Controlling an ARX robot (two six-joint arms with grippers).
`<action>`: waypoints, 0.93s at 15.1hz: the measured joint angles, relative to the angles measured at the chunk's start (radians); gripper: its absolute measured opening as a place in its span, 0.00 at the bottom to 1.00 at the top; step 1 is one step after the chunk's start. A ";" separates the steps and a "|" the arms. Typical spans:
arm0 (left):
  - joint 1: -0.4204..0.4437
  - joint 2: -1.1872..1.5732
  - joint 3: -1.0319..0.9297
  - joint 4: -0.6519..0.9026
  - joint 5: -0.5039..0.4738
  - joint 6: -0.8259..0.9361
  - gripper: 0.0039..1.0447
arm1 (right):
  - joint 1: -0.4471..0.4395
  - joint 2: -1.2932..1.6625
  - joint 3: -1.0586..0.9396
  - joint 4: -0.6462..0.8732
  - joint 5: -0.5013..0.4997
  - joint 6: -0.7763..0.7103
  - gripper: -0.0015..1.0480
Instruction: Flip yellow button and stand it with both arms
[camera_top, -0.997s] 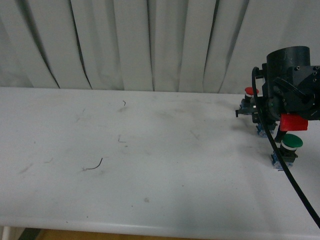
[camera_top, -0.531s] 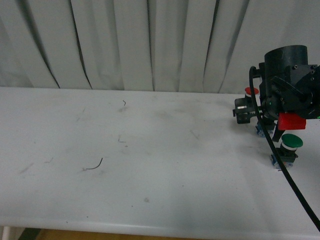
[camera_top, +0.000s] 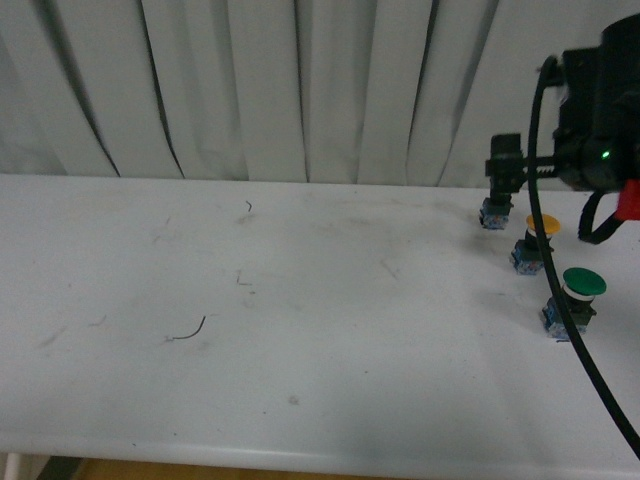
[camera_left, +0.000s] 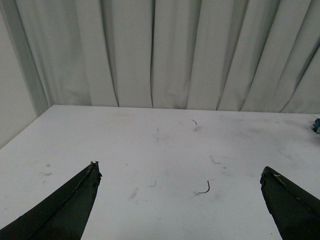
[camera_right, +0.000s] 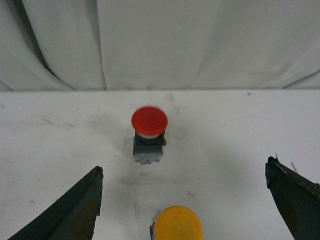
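Status: round yellow-capped button with blue base (camera_top: 533, 245) upright on white counter (camera_top: 300, 330) | right claw (camera_right: 190, 200) wide, empty | left claw (camera_left: 180, 200) wide | I'd lift clear without nudging cap.

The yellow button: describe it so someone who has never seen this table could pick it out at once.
Look at the far right end of the white table, under the raised right gripper. Three small push buttons stand there in a row running from the curtain toward the near edge. The yellow button is the middle one, between the red button behind it and the green button in front; only its cap is yellow-orange.
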 joint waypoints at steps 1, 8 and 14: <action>0.000 0.000 0.000 0.000 0.000 0.000 0.94 | -0.010 -0.101 -0.103 0.080 -0.048 0.001 0.94; 0.000 0.000 0.000 0.000 0.000 0.000 0.94 | -0.035 -0.861 -0.742 0.216 -0.188 0.001 0.70; 0.000 0.000 0.000 0.000 0.000 0.000 0.94 | 0.039 -1.511 -1.159 0.029 -0.106 0.001 0.08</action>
